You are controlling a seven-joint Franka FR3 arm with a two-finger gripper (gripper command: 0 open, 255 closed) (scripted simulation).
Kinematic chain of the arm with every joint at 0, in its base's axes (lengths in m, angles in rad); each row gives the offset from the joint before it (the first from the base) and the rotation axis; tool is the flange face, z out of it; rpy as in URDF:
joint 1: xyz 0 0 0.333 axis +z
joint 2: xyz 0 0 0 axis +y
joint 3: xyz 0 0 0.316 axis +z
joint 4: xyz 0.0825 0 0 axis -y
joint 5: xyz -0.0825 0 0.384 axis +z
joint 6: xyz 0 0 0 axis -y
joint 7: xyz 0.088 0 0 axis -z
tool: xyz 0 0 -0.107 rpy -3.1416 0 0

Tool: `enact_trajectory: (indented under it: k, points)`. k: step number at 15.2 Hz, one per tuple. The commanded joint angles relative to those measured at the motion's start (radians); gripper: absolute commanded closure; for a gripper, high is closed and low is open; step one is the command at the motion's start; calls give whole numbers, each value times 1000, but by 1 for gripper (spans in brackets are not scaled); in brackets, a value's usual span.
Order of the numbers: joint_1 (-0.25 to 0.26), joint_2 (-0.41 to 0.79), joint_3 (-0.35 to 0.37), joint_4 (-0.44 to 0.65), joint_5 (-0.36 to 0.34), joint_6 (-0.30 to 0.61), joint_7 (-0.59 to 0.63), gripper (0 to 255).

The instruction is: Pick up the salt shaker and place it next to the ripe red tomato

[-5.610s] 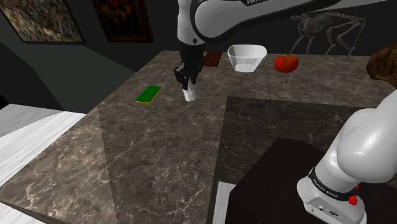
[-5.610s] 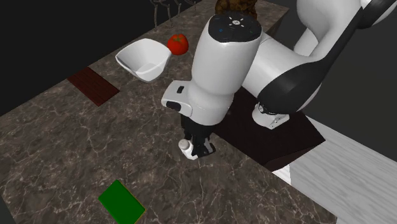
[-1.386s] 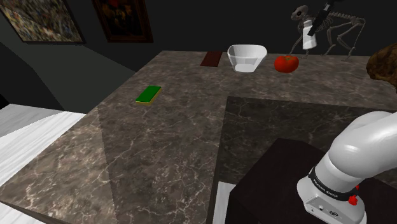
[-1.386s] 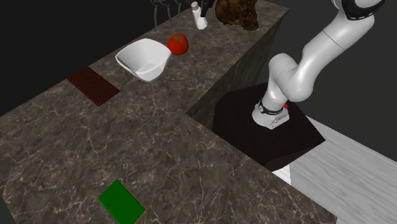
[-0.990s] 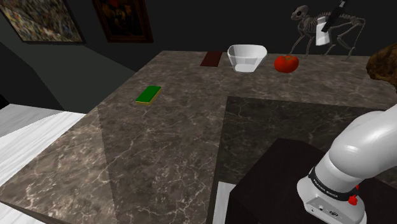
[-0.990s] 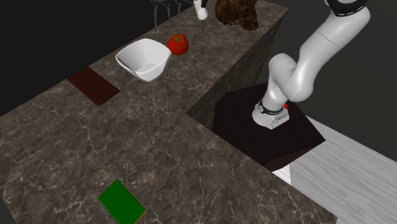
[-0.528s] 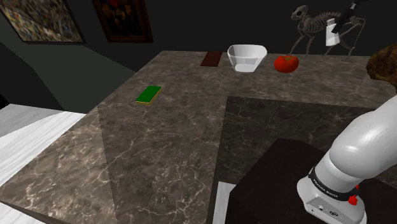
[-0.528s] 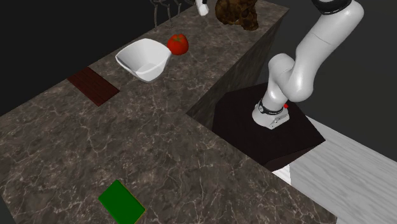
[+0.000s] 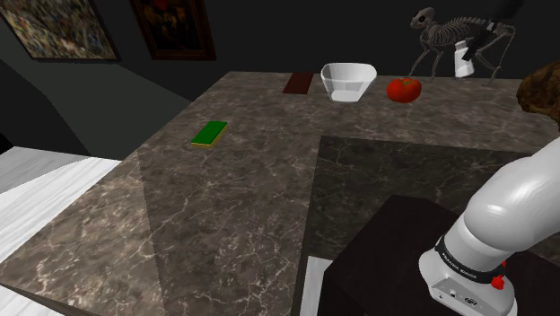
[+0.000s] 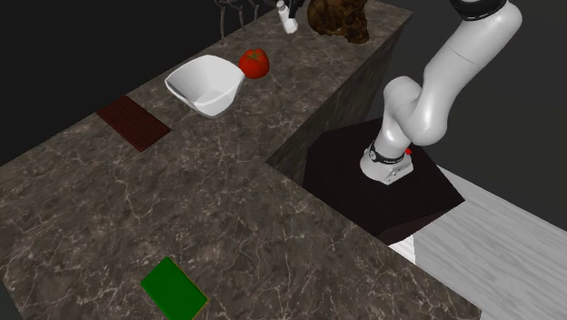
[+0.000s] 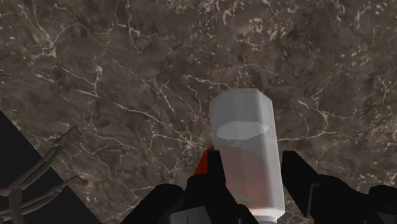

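My gripper (image 11: 254, 168) is shut on the white salt shaker (image 11: 245, 149), its fingers (image 11: 213, 177) clasping both sides. In the shoulder view the shaker (image 9: 462, 65) hangs tilted under the gripper (image 9: 470, 49), above the far end of the marble counter (image 9: 269, 197) and to the right of the red tomato (image 9: 404, 89). The second exterior view has the shaker (image 10: 289, 22) beyond the tomato (image 10: 254, 63), just left of a brown lump (image 10: 338, 18). Behind the shaker in the wrist view, a sliver of the tomato (image 11: 202, 167) shows.
A white bowl (image 9: 347, 81) stands left of the tomato, with a dark red mat (image 9: 298, 83) to its left. A flat green block (image 9: 209, 134) lies mid-counter. A skeleton figure (image 9: 440, 36) stands at the back edge. The brown lump (image 9: 543, 90) sits at the right.
The gripper carried the shaker from mid-counter to the far end, past the tomato. In the last half second it has come slightly lower and to the shoulder view's left.
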Motion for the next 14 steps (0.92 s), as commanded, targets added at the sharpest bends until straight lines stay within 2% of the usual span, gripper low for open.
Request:
enact_trajectory:
  k: [1,14]
  points:
    - [-4,-10,3,-36,-7,29,2,255]
    - [-16,-22,-12,-217,-19,201,-14,255]
